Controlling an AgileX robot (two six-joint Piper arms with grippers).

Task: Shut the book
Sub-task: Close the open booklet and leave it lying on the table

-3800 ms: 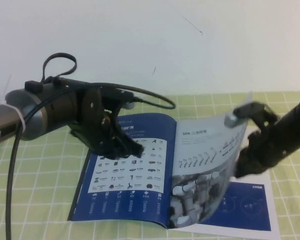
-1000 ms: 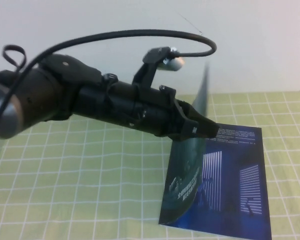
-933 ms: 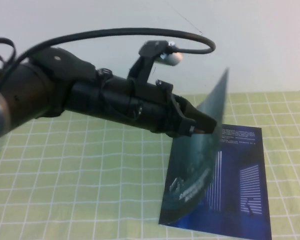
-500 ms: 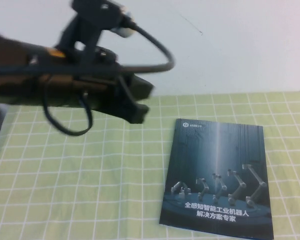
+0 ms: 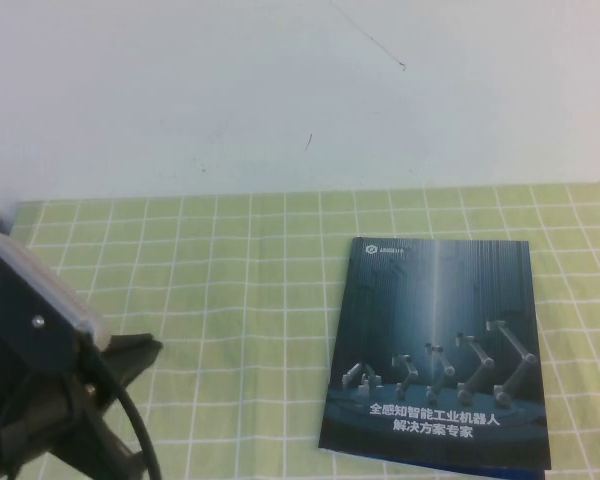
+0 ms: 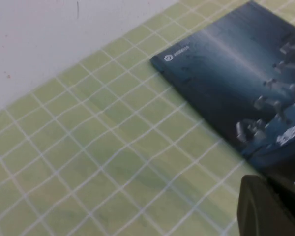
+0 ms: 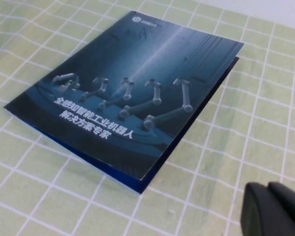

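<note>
Earlier the cover was mid-swing under my left arm; now the book [image 5: 435, 350] lies shut, front cover up, flat on the right side of the counter [image 5: 220, 300], so I judge the closing done. That left arm [image 5: 40, 390] has pulled back to the near-left corner, with the left tool [image 6: 271, 209] off the book, and the right tool [image 7: 278, 209] hangs near the book without touching it. Whether either tool is spread or clenched I cannot tell; neither shows anything in its hold
</note>
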